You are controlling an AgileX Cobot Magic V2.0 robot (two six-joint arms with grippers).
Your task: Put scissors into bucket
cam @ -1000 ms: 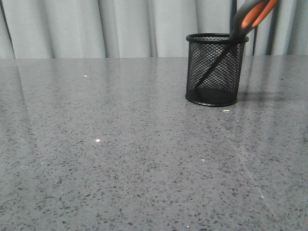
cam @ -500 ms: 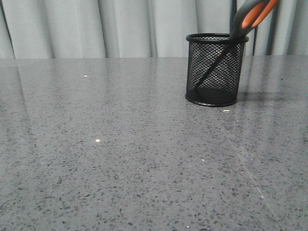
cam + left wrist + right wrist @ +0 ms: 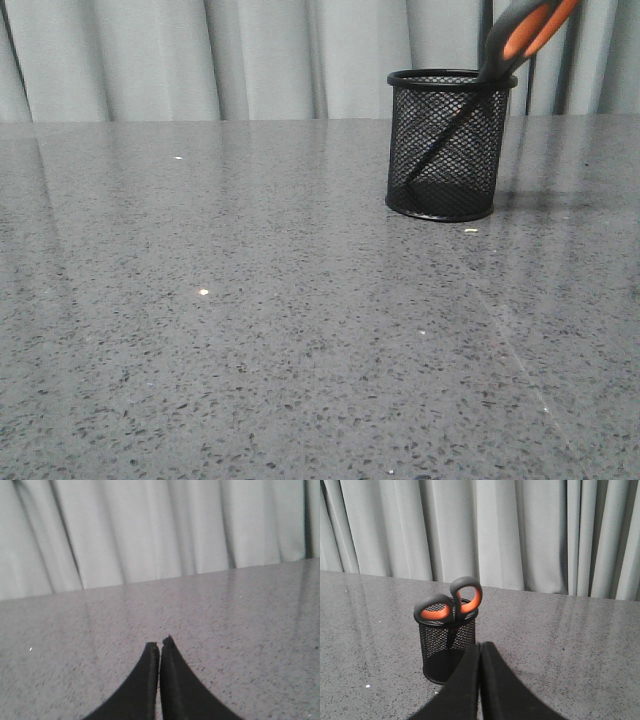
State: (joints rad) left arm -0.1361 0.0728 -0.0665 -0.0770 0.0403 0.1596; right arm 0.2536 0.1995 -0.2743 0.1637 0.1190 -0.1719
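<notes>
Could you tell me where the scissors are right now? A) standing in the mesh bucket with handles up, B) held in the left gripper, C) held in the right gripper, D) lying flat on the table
A: the scissors lean blades-down in the bucket, handles above its rim; the right gripper and left gripper are both shut and hold nothing.

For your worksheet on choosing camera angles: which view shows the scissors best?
The right wrist view: both handle loops of the scissors show whole above the bucket rim, blades down inside. The front view cuts the handles at the picture's top edge, with a blade seen through the mesh. The left wrist view shows no scissors.
</notes>
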